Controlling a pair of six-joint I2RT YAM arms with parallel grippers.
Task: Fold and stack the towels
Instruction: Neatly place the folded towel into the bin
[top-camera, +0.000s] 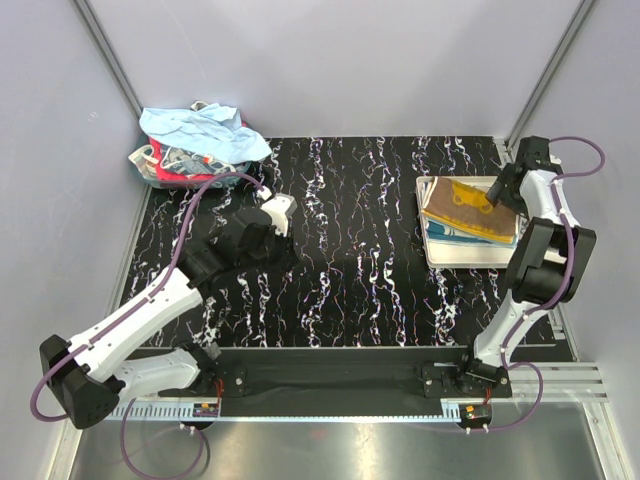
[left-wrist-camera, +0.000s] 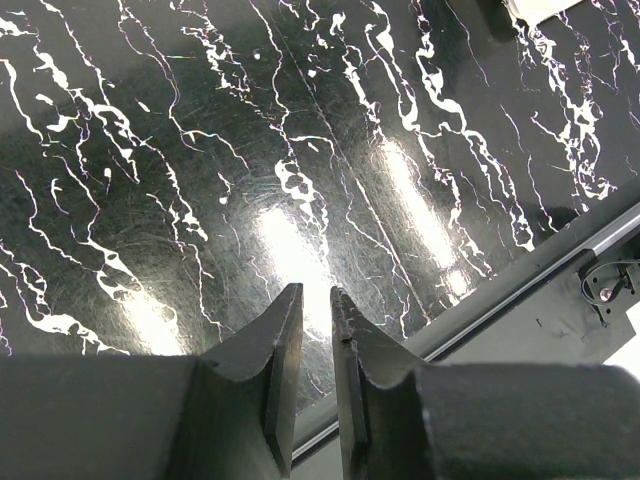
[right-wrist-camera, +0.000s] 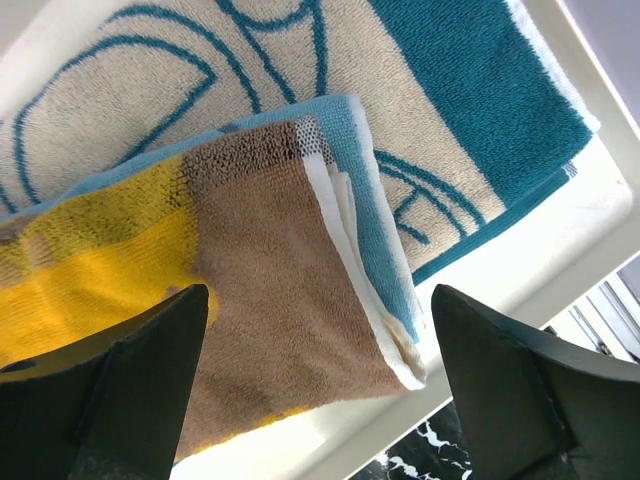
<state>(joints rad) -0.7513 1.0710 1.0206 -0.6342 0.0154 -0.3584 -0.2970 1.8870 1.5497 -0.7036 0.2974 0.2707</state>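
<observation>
Folded towels (top-camera: 468, 215) are stacked on the white tray (top-camera: 470, 261) at the right, and the right gripper (right-wrist-camera: 318, 300) is spread wide above them. The left gripper (left-wrist-camera: 316, 300) is held narrowly apart, empty. Unfolded towels (top-camera: 195, 145) are heaped far left.

Black tabletop (top-camera: 380, 270) w/ white marble-like veins fills the centre. It is glossy, and close up it shows bright patches of reflected light. A white rectangular tray (top-camera: 462, 259) sits on the tabletop's right side, toward the far end; its rim is smooth and raised. Plain pale grey walls (top-camera: 340, 60) enclose the back and both sides, w/ slanting aluminium posts (top-camera: 108, 60) at the two far corners. Along the near edge – front to the viewer – runs a black mounting bar (top-camera: 340, 368), then a slotted silver rail (top-camera: 330, 411), then a brushed-metal surface (top-camera: 340, 450) at the bottom.
</observation>
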